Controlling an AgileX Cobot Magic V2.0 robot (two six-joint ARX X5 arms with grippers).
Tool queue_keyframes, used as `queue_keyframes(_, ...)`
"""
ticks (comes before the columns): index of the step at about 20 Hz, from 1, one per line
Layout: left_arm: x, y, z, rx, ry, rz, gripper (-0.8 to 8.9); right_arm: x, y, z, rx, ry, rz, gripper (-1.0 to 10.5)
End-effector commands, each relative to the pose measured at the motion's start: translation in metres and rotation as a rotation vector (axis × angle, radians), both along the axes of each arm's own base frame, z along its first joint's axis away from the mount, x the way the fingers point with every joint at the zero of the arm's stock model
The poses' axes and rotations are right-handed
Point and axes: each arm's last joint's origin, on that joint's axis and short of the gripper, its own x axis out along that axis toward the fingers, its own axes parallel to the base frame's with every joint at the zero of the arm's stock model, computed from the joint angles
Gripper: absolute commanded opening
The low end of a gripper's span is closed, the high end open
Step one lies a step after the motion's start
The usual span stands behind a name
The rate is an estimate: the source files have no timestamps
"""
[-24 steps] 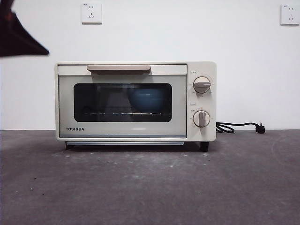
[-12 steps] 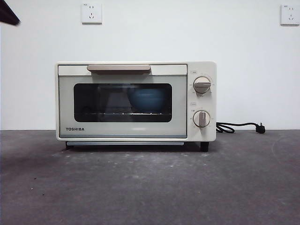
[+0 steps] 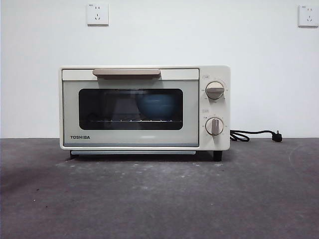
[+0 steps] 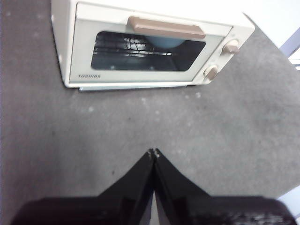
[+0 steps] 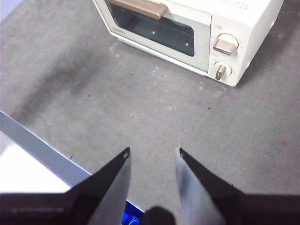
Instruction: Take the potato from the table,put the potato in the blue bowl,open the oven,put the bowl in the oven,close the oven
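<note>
The dark arm that was at 10 o'clock in the front view 1 second ago is gone from it now, so the left arm has pulled back. The oven (image 3: 144, 108) stands with its door shut, and the blue bowl (image 3: 156, 106) sits on the rack behind the glass, toward 2 o'clock of the window. The potato I cannot see; I judge it is inside the bowl, and the task looks finished. The left tool (image 4: 153, 153) hangs above the table (image 3: 159, 199), jaws pressed together, holding nothing. The right tool (image 5: 153, 154) hangs with jaws apart, also empty.
</note>
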Motion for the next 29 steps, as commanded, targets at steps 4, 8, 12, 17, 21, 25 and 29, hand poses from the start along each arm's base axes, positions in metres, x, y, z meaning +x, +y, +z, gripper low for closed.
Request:
queue_keyframes(4,-0.0012,0.0002,-0.0028,0.027,0.028,-0.001,-0.08,-0.001,-0.0002,-0.0006,-0.027,-0.004,0.027,-0.1)
queue_keyframes(8,-0.0012,0.0002,-0.0013,0.027,0.02,0.0,-0.08,-0.001,-0.0004,-0.0007,-0.029,-0.003,0.023,-0.1)
queue_keyframes(12,-0.0011,0.0002,-0.0014,0.026,0.022,0.0,-0.04,-0.0014,-0.0007,-0.0006,-0.022,0.002,0.016,0.0)
queue_keyframes(17,-0.0012,0.0002,-0.0016,0.024,0.025,0.001,-0.04,-0.002,-0.001,-0.0005,-0.022,0.001,0.015,0.0)
queue_keyframes(21,-0.0012,0.0002,-0.0017,0.024,0.026,0.001,-0.04,-0.002,-0.001,-0.0005,-0.022,0.001,0.015,0.0)
queue_keyframes(25,-0.0011,0.0003,-0.0016,0.025,0.026,0.003,-0.04,-0.002,-0.001,-0.0005,-0.022,0.001,0.015,0.0)
queue_keyframes(29,-0.0007,0.0003,-0.0018,0.026,0.027,0.003,-0.04,-0.002,-0.001,-0.0005,-0.022,0.001,0.015,0.0)
